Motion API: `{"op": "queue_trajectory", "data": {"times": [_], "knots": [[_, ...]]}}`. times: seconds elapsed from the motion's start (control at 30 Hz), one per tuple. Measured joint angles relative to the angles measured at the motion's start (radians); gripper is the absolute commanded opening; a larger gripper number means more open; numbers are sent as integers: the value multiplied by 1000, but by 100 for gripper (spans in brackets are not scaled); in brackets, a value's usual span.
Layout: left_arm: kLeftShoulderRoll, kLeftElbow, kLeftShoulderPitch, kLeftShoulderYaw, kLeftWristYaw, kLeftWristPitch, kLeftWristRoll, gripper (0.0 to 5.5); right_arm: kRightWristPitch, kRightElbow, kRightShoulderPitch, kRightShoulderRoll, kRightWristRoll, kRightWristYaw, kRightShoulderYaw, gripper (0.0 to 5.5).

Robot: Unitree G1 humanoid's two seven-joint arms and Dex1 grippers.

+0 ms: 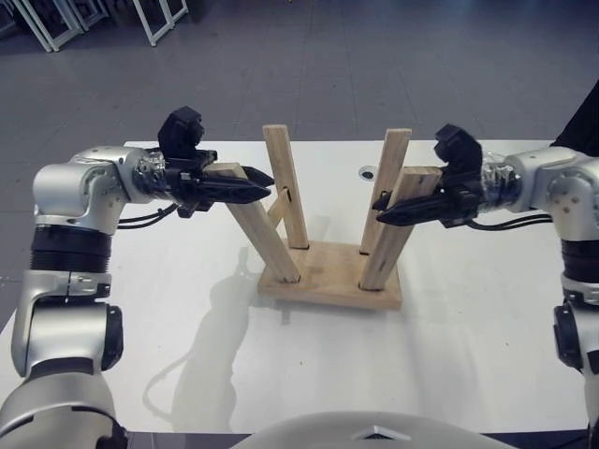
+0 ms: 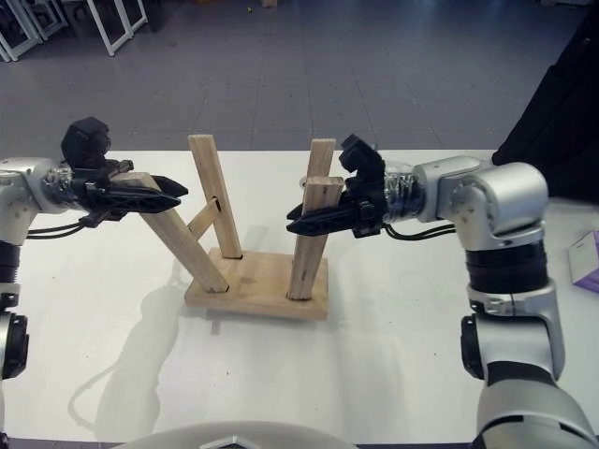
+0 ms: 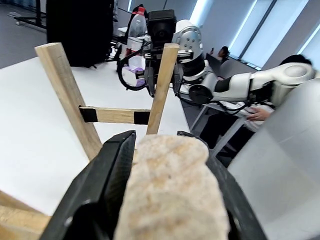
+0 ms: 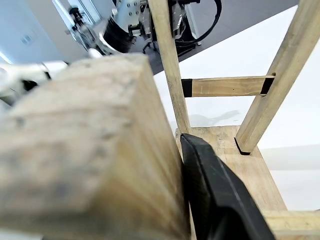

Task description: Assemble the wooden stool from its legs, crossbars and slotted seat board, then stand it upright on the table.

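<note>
The stool stands upside down: its seat board (image 1: 332,282) lies flat on the white table (image 1: 468,355) with several legs pointing up. My left gripper (image 1: 266,187) is shut on the top end of the front-left leg (image 1: 257,229), which leans outward. My right gripper (image 1: 385,213) is shut on the top of the front-right leg (image 1: 393,238). The back-left leg (image 1: 286,187) and back-right leg (image 1: 386,182) stand free. A short crossbar (image 1: 278,208) joins the two left legs. Another crossbar (image 3: 116,115) joins the two right legs.
A small round hole (image 1: 367,172) marks the table behind the stool. A purple item (image 2: 585,260) lies at the table's right edge. White metal frames (image 1: 154,19) stand on the grey floor beyond the far edge. Bare tabletop spreads in front of the stool.
</note>
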Motion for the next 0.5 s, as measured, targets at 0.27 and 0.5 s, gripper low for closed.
{"op": "queue_trajectory", "data": {"times": [0.27, 0.5], "knots": [[-179, 543, -210, -84, 60, -102, 218, 317, -172, 566, -101, 84, -117, -59, 90, 347], [-249, 959, -333, 68, 230, -344, 349, 317, -412, 886, -163, 124, -287, -61, 124, 476]]}}
